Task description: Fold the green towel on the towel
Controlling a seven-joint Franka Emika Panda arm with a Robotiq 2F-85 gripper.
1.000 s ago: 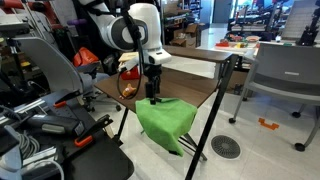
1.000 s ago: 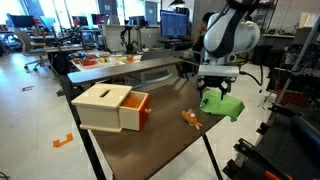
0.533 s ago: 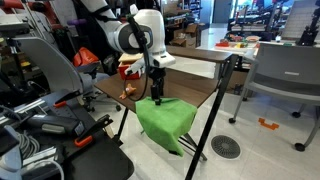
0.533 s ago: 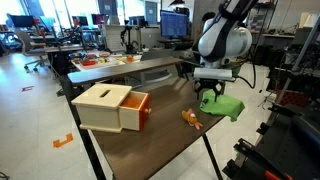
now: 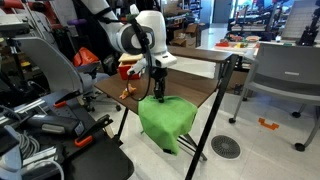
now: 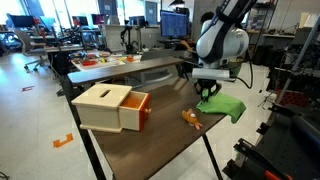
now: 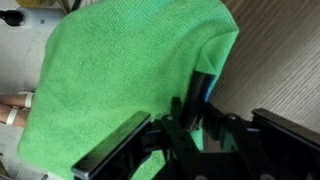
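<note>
At the near left of the brown tabletop (image 6: 150, 148) stands a wooden box (image 6: 105, 105) with its orange drawer pulled out; it is well apart from the work. Just beyond it, towards the right, lies a small orange object (image 6: 190, 118), near the cloth but not touching it. Farther right, at the table's right edge, lies the green towel (image 6: 228, 106), and the gripper (image 6: 207, 93) bears down on its left part. In the exterior view from the opposite side, a large share of the towel (image 5: 165, 122) hangs over the table edge, below the gripper (image 5: 157, 92). In the wrist view the towel (image 7: 110, 70) fills most of the field, with a raised crease beside one dark finger and bare wood to the right. Whether the jaws are clamped on the cloth or merely pressed into it cannot be told.

Probable hazards:
- The overhanging mass likely outweighs the part on the table, so a loose pinch or a sideways tug may let the whole towel slide to the floor.
- A shallow grasp may catch only the crease, giving a bunched fold rather than a flat one.
- A low sweep leftwards could push the orange object along.
- Fingers pressed too low may scrape the wood.
</note>
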